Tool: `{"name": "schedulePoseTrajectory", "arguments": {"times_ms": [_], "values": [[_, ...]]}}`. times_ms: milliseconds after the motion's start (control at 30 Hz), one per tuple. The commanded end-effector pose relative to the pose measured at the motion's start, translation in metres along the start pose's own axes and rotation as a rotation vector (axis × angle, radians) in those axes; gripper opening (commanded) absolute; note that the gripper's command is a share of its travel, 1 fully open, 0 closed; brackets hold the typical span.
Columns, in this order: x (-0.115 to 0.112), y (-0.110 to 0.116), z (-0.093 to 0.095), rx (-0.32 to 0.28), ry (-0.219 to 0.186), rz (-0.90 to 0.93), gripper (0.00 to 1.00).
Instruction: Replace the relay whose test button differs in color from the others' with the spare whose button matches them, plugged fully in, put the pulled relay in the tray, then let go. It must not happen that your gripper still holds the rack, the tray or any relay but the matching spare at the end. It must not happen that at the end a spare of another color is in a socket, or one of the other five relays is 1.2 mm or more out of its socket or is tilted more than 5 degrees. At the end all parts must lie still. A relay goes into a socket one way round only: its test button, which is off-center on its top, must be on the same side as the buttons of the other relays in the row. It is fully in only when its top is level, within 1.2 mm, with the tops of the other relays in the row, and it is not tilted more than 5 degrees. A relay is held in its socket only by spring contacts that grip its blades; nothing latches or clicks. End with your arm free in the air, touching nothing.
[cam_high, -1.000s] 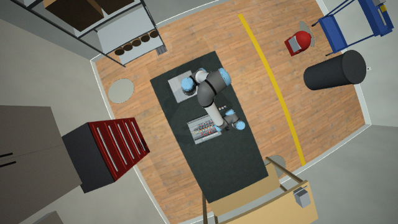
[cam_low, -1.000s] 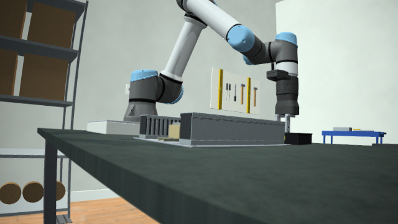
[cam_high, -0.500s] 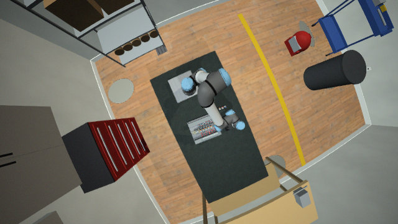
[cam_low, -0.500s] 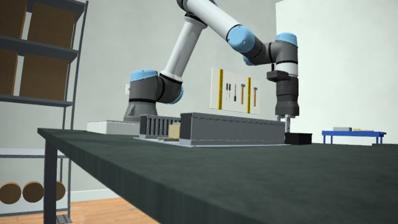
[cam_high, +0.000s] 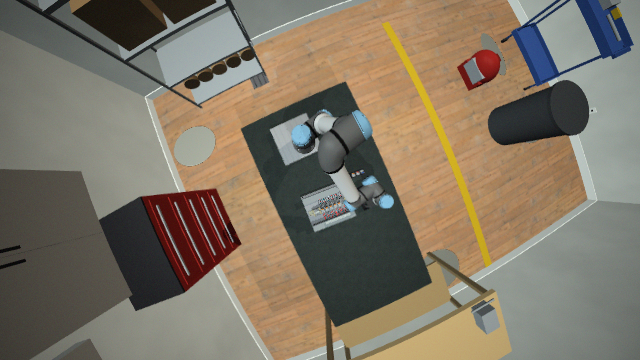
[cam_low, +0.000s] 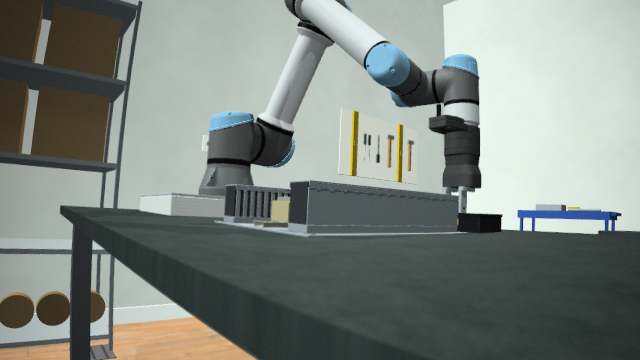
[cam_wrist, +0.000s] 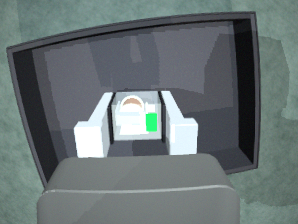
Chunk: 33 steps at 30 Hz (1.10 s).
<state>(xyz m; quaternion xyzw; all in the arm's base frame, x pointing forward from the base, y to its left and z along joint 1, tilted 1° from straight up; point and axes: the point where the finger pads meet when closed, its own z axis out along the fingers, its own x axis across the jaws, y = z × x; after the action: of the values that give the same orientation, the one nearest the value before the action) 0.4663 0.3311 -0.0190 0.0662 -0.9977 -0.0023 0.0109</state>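
Green marks the off-centre test button on the pale relay (cam_wrist: 137, 120) clamped between the two white fingers of the gripper (cam_wrist: 136, 137) — the jaws are closed on its sides and it hangs with its top toward the wrist camera. Directly beneath it lies the dark, shallow tray (cam_wrist: 224, 129), whose raised black rim frames the relay on all sides in the wrist view; whether the relay's underside touches the tray floor cannot be told.

From the exterior view the gripper (cam_low: 463, 196) points straight down over the tray (cam_low: 484, 222), a low black box resting on the dark green table (cam_low: 380, 280) just beside the right end of the grey relay panel (cam_low: 372, 207). The fingertips reach down behind the tray's rim there.

Seen from above, the arm (cam_high: 334, 155) reaches from its pale base plate (cam_high: 280, 137) at the far end of the table across the panel (cam_high: 320, 212), with rows of small red-buttoned parts on it — too small to tell individual relays. The wrist stands off the panel's edge, on the side toward the yellow floor line (cam_high: 435, 130). A small cluster of spare parts (cam_high: 356, 174) lies near the forearm, beside the panel.
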Motion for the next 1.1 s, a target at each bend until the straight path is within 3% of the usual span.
{"name": "schedulePoseTrajectory", "arguments": {"times_ms": [0, 533, 567, 1067], "values": [[0.0001, 0.0, 0.0006, 0.0, -0.001, 0.0, 0.0], [0.0025, -0.0006, 0.0059, 0.001, 0.001, 0.001, 0.0], [0.001, -0.0003, 0.0041, -0.001, -0.002, 0.0, 1.0], [0.001, -0.0003, 0.0041, -0.001, -0.002, 0.0, 1.0]]}}
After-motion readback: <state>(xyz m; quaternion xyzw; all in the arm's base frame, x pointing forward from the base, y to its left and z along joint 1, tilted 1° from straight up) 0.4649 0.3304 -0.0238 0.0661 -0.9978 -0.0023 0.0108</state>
